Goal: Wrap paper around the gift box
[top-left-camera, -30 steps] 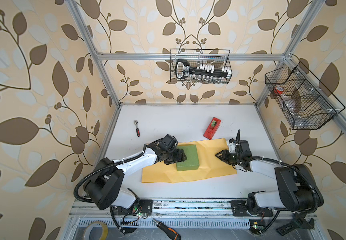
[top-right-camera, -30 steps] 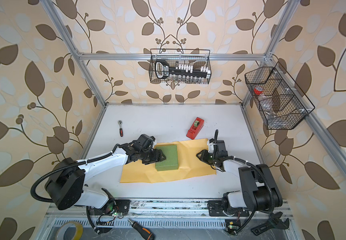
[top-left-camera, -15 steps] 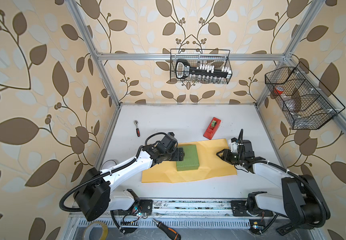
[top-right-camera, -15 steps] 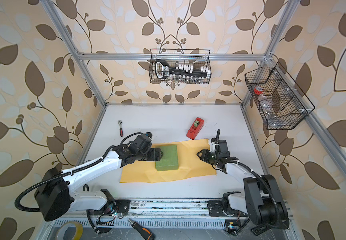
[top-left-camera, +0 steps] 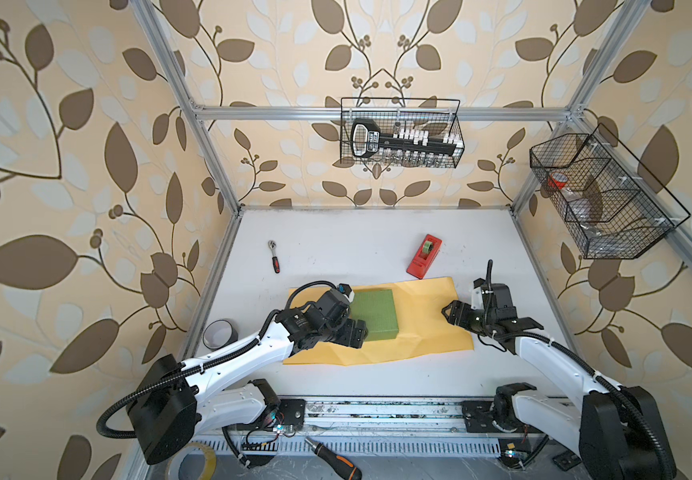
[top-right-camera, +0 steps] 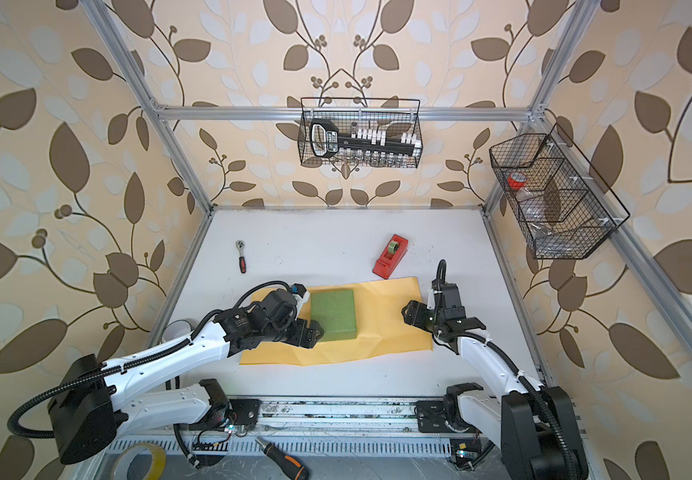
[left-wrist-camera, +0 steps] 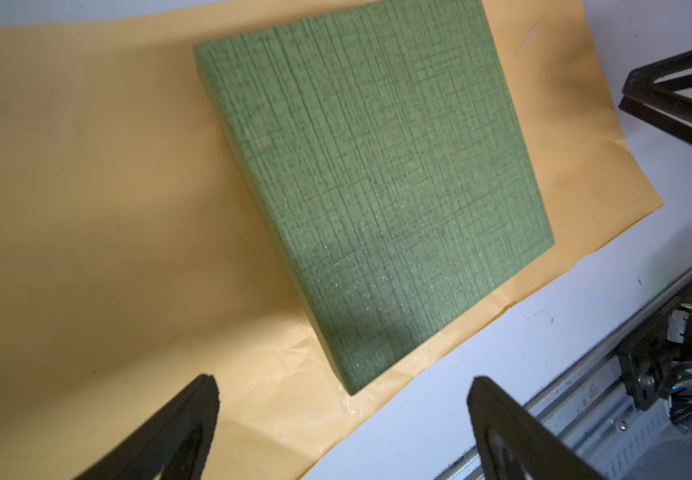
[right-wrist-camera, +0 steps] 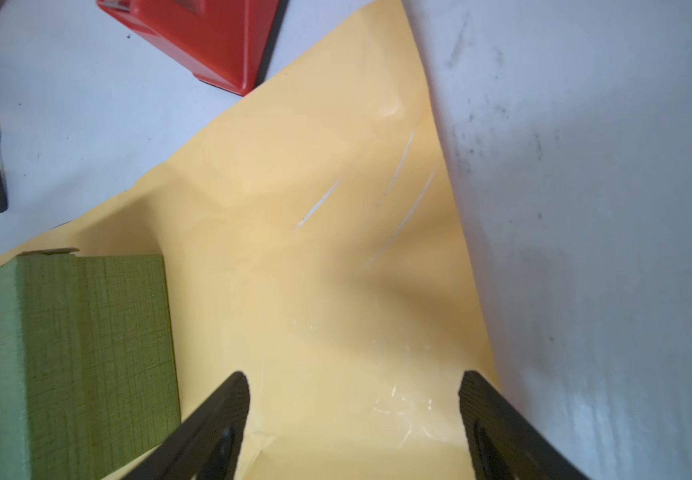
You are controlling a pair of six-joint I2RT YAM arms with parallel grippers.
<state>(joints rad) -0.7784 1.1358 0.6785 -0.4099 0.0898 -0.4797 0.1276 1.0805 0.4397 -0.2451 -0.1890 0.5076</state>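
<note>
The olive-green gift box [top-left-camera: 374, 312] [top-right-camera: 333, 314] lies flat near the middle of the pale yellow-orange paper [top-left-camera: 427, 328] [top-right-camera: 390, 332], which is spread creased on the white table. My left gripper [top-left-camera: 356, 332] [top-right-camera: 314, 332] hovers open at the box's near-left corner. In the left wrist view that gripper [left-wrist-camera: 342, 380] holds nothing; the gift box [left-wrist-camera: 377, 187] and paper [left-wrist-camera: 86, 208] lie beyond it. My right gripper [top-left-camera: 450, 311] [top-right-camera: 408, 311] [right-wrist-camera: 353, 376] stands open over the paper's [right-wrist-camera: 315, 270] right edge, empty, with the gift box [right-wrist-camera: 65, 353] off to one side.
A red tape dispenser [top-left-camera: 424, 257] touches the paper's far edge. A small ratchet [top-left-camera: 274, 257] lies at the back left, a grey tape roll [top-left-camera: 219, 333] by the left rail. Wire baskets [top-left-camera: 402, 133] [top-left-camera: 602, 199] hang on the back and right walls. A screwdriver [top-left-camera: 333, 455] lies below the front rail.
Both grippers have opened wider. The left gripper slid from the box's left side toward its near-left corner. The right gripper stayed at the paper's right edge.
</note>
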